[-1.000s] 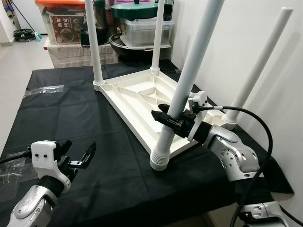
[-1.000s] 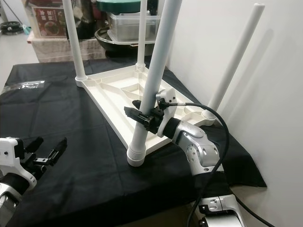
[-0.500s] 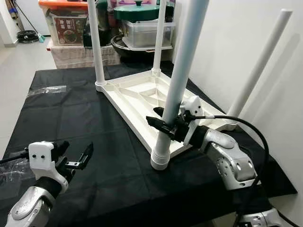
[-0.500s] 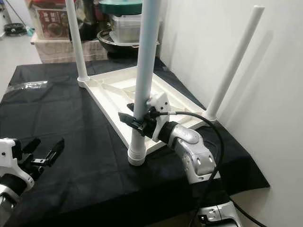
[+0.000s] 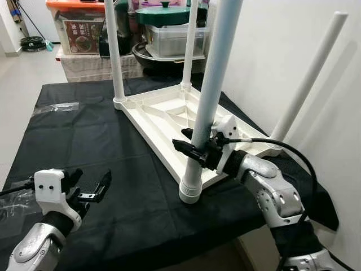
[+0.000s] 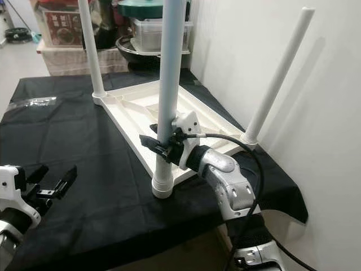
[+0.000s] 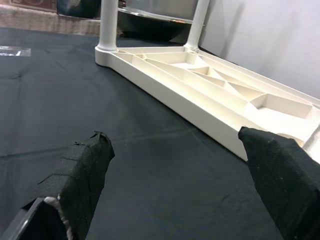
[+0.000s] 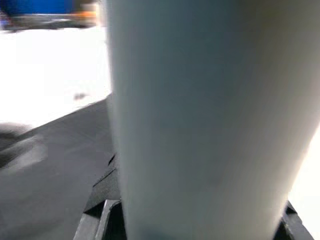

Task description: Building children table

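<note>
Gripping: right gripper (image 5: 192, 148) clamped around the near leg (image 5: 210, 101), low on the pole, just above its ribbed foot end.
Near leg: white pole standing roughly upright, ribbed end resting at the near corner of the tabletop (image 5: 163, 113), touching the black cloth (image 5: 84, 141); in the right wrist view the leg (image 8: 210, 120) sits between the fingers, blurred.
Tabletop: white plastic, upside down, ribbed underside facing up, lying flat on the black cloth, toward the wall side.
Other legs: 3 white legs already standing in corners, far-left leg (image 5: 113, 51), far-right leg (image 5: 190, 42), right leg (image 5: 309, 76) leaning beside the wall.
Left gripper: left gripper (image 5: 90, 189) hovering low over the cloth at the near-left, fingers spread wide, holding nothing; well apart from the tabletop.
Left wrist view: 2 black padded fingers (image 7: 82, 170) wide apart, tabletop edge (image 7: 200, 95) ahead.
Background: storage boxes (image 5: 76, 25) and lidded containers (image 5: 169, 34) behind the table.
</note>
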Tool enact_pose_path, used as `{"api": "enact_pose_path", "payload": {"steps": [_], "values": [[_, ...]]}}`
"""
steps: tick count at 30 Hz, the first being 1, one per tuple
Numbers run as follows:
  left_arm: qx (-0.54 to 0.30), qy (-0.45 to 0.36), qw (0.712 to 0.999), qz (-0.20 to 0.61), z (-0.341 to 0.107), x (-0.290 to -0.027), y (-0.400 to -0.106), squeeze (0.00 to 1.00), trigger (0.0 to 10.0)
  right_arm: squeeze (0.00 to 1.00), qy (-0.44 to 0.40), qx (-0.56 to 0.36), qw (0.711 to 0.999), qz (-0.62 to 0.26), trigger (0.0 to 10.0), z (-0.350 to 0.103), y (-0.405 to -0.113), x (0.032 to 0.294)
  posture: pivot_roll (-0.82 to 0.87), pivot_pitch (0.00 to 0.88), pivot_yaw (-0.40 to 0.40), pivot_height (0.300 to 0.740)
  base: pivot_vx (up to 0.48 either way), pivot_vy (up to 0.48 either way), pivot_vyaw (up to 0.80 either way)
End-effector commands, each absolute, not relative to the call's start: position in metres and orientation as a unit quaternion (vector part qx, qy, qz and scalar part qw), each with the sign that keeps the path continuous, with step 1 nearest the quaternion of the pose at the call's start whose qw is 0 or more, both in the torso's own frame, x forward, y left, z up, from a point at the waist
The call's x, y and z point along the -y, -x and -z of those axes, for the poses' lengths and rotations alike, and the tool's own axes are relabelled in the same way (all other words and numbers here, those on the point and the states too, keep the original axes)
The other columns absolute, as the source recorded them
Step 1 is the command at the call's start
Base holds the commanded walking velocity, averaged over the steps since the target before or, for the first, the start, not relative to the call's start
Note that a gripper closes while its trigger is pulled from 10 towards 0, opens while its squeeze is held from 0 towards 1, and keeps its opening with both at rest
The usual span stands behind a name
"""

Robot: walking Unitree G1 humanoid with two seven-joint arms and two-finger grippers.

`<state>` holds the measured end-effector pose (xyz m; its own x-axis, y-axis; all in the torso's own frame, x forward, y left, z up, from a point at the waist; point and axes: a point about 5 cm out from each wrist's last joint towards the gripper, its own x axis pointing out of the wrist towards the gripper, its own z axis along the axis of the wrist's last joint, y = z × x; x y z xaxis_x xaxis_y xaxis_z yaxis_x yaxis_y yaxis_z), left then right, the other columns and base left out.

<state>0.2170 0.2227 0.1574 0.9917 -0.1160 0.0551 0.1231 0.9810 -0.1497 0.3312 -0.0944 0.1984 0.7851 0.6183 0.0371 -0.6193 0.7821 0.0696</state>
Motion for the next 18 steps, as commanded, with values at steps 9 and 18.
{"api": "enact_pose_path", "payload": {"steps": [9, 18], "values": [[0.013, 0.073, 0.996, 0.046, -0.152, -0.224, -0.217, 0.0, 10.0, 0.0, -0.014, -0.1, 0.993, -0.057, 0.0, -0.14, -0.33, 0.117, -0.01, 0.0, -0.086, 0.74, 0.0, 0.0, 0.0], [0.015, 0.073, 0.996, 0.038, -0.153, -0.224, -0.218, 0.0, 10.0, 0.0, 0.009, -0.1, 0.995, 0.002, 0.0, -0.14, -0.332, 0.113, 0.0, 0.0, -0.095, 0.74, 0.0, 0.0, 0.0]]}}
